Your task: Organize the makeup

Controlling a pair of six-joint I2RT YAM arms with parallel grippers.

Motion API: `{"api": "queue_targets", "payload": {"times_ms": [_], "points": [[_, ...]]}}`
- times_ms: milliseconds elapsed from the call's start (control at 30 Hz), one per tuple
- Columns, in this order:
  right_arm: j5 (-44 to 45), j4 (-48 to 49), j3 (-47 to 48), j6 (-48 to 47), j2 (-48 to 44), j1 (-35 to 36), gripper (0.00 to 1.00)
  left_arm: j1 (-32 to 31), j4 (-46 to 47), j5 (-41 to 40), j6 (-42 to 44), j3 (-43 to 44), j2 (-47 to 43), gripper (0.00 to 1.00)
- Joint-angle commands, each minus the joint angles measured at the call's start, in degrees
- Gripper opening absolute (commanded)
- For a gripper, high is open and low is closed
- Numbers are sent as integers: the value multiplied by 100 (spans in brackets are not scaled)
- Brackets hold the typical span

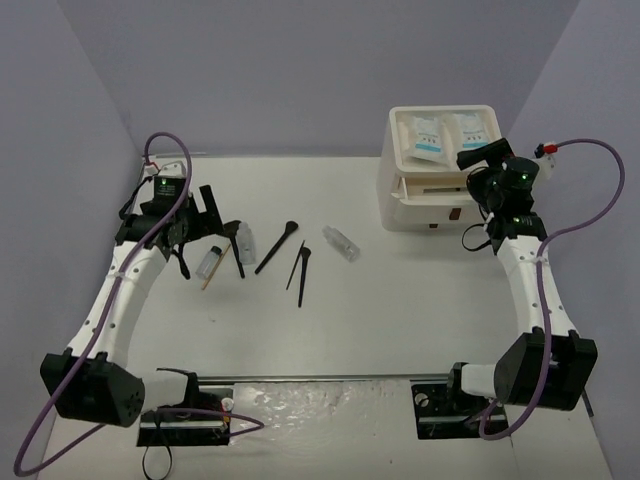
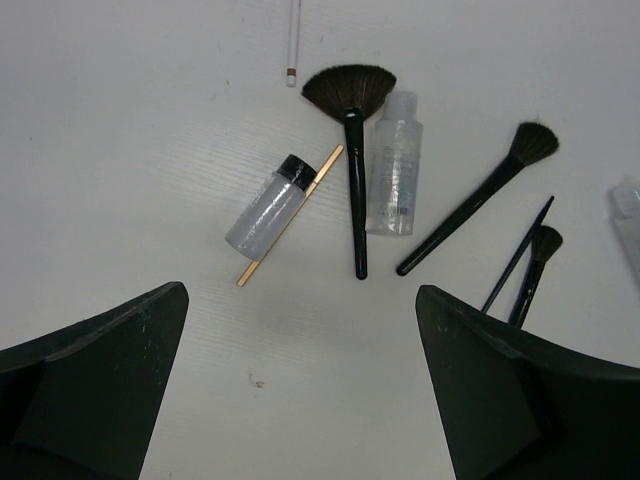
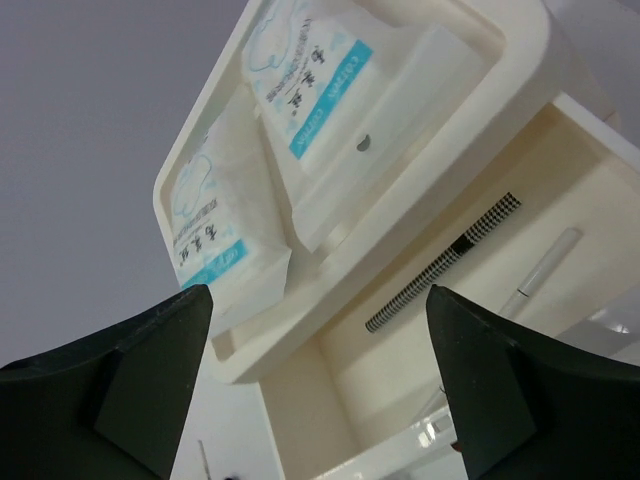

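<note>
The loose makeup lies left of centre on the table: a black-capped clear vial [image 1: 210, 262] across a thin wooden stick [image 1: 208, 279], a fan brush [image 1: 236, 247], a clear vial [image 1: 246, 245], a black brush [image 1: 277, 246], two thin brushes [image 1: 300, 268] and another vial [image 1: 340, 242]. My left gripper [image 1: 205, 215] hangs open and empty above them; its view shows the capped vial [image 2: 265, 205], stick [image 2: 250, 273], fan brush [image 2: 350, 150] and clear vial [image 2: 393, 165]. Two white sachets [image 1: 427, 135] [image 1: 470, 130] lie in the box's top tray. My right gripper [image 1: 478, 158] is open beside them [image 3: 320, 90].
The white drawer box [image 1: 425, 205] stands at the back right. Its top drawer is open and holds a checkered stick [image 3: 445, 262] and a white pencil [image 3: 545, 272]. Another white pencil [image 2: 293, 40] lies beyond the fan brush. Purple walls enclose the table.
</note>
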Motion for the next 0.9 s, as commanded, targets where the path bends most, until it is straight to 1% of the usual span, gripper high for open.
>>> {"api": "queue_targets", "payload": {"times_ms": [0, 33, 67, 100, 200, 300, 367, 467, 600, 667, 867], "points": [[-363, 33, 204, -1062, -742, -18, 88, 331, 106, 175, -74, 691, 688, 97], [-414, 8, 149, -1199, -877, -23, 92, 427, 109, 227, -79, 809, 852, 97], [-483, -11, 60, -1352, -1048, -17, 98, 598, 122, 303, -73, 1018, 1087, 97], [-531, -14, -20, -1425, -1185, -16, 100, 682, 123, 351, -26, 1137, 1278, 96], [-628, -14, -315, -1550, -1662, -8, 100, 875, 115, 549, 131, 1502, 2054, 92], [-753, -5, -519, -1578, -1992, 39, 100, 1124, 127, 932, 296, 2036, 2769, 82], [-840, -5, -627, -1596, -2053, 180, 100, 1137, 126, 1082, 445, 2357, 3276, 74], [-891, 18, -803, -1611, -2085, 399, 100, 1131, 118, 1189, 594, 2917, 3926, 65], [-933, 65, -982, -1674, -2135, 523, 100, 1131, 33, 1164, 698, 3466, 4621, 58], [-952, 65, -1031, -1721, -2146, 567, 100, 1138, -11, 1130, 764, 3770, 4868, 56], [-996, 83, -1166, -1821, -2138, 648, 99, 1105, -20, 1076, 743, 4138, 5590, 49]]}}
